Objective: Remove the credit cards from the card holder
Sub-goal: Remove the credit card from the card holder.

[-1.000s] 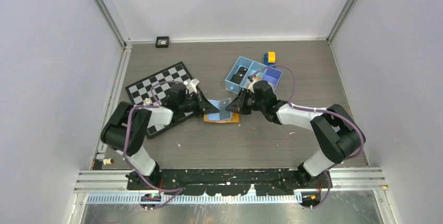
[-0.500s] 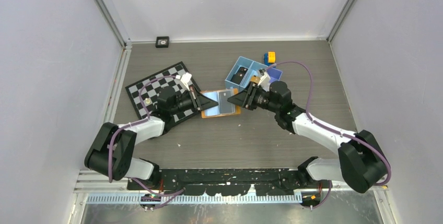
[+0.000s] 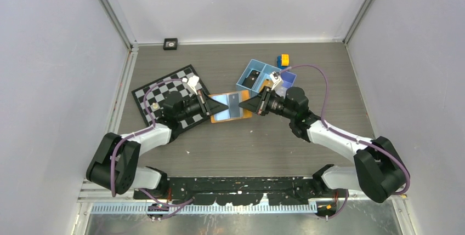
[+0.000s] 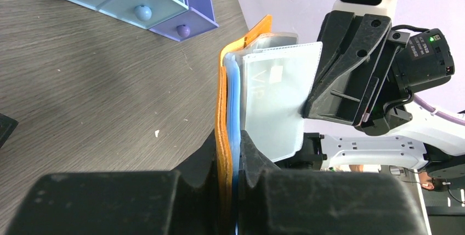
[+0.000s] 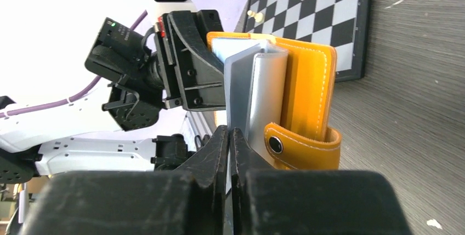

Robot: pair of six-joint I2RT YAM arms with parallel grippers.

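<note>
The orange card holder (image 3: 234,118) is open and held off the table between both grippers. Its greyish clear sleeves (image 3: 230,105) fan out. My left gripper (image 3: 213,106) is shut on the orange cover (image 4: 222,109) and a blue layer (image 4: 232,98) at the holder's left edge. My right gripper (image 3: 245,105) is shut on the edge of a clear sleeve (image 4: 274,103) with a pale card inside. In the right wrist view the grey sleeve (image 5: 241,87) runs down between my shut fingers, and the orange cover (image 5: 307,81) and its snap tab (image 5: 299,148) hang to the right.
A blue three-compartment tray (image 3: 253,69) stands just behind the right gripper, with a yellow-and-blue block (image 3: 283,60) beyond it. A chessboard (image 3: 162,90) with a small piece lies under the left arm. A small black square object (image 3: 170,44) sits at the back wall.
Both arms have stretched forward and lifted the holder. It has gone from standing half folded to spread wide open, and has moved slightly toward the back.
</note>
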